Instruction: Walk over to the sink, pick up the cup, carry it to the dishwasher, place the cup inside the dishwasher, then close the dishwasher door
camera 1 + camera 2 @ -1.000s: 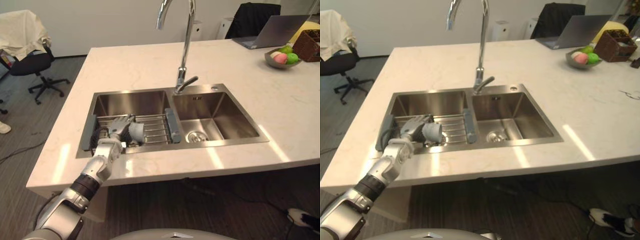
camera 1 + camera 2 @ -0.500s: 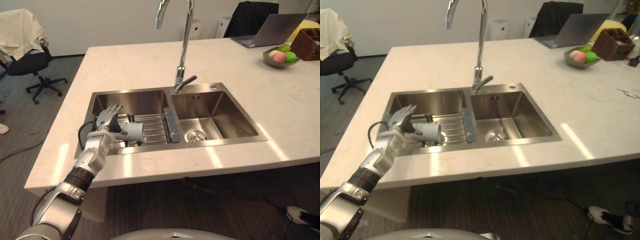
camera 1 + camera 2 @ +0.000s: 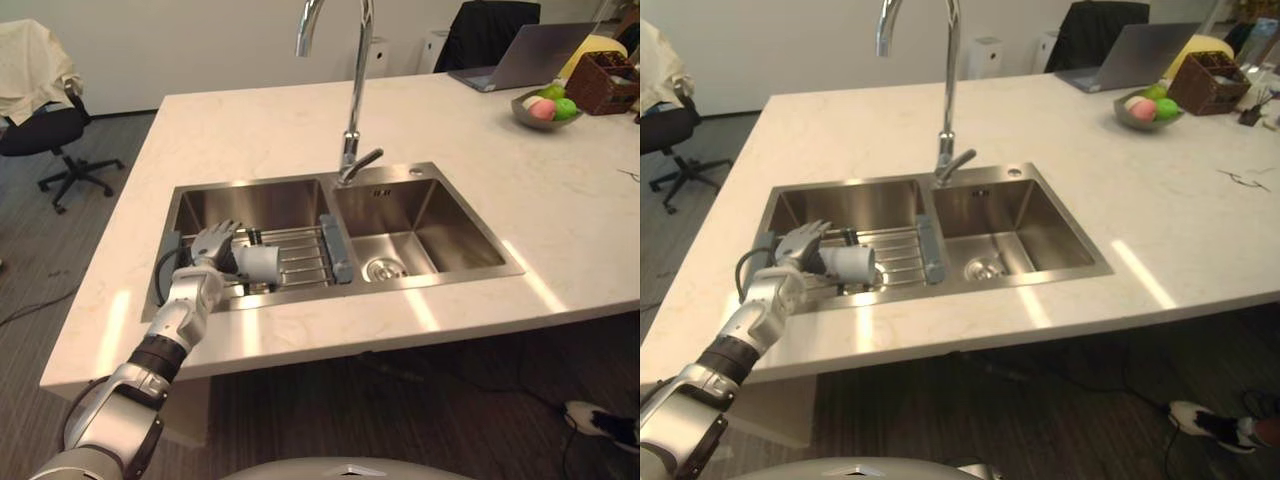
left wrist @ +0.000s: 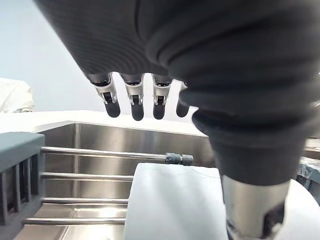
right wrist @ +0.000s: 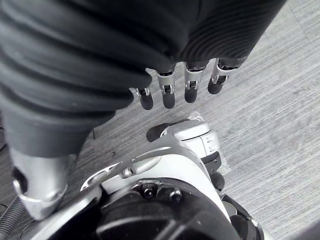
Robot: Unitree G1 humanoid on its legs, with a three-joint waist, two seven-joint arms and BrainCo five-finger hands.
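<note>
A pale grey cup [image 3: 262,263] lies on its side on the wire rack [image 3: 300,256] in the left basin of the steel sink [image 3: 430,215]. My left hand [image 3: 212,245] is at the cup's left end, its fingers [image 4: 132,102] straight and spread above the cup [image 4: 175,200] and the thumb beside it. The hand is open and nothing is gripped. Down by my side, over the grey floor, my right hand [image 5: 170,92] hangs with relaxed fingers and holds nothing.
A tall chrome faucet [image 3: 352,90] rises behind the divider between the basins. On the far right of the counter stand a fruit bowl [image 3: 543,108], a laptop [image 3: 520,60] and a brown basket [image 3: 610,80]. An office chair [image 3: 40,125] is at the far left.
My left hand has shifted a little at the cup's left end, with its fingers still straight. The whole view has shifted a little as the camera moved.
</note>
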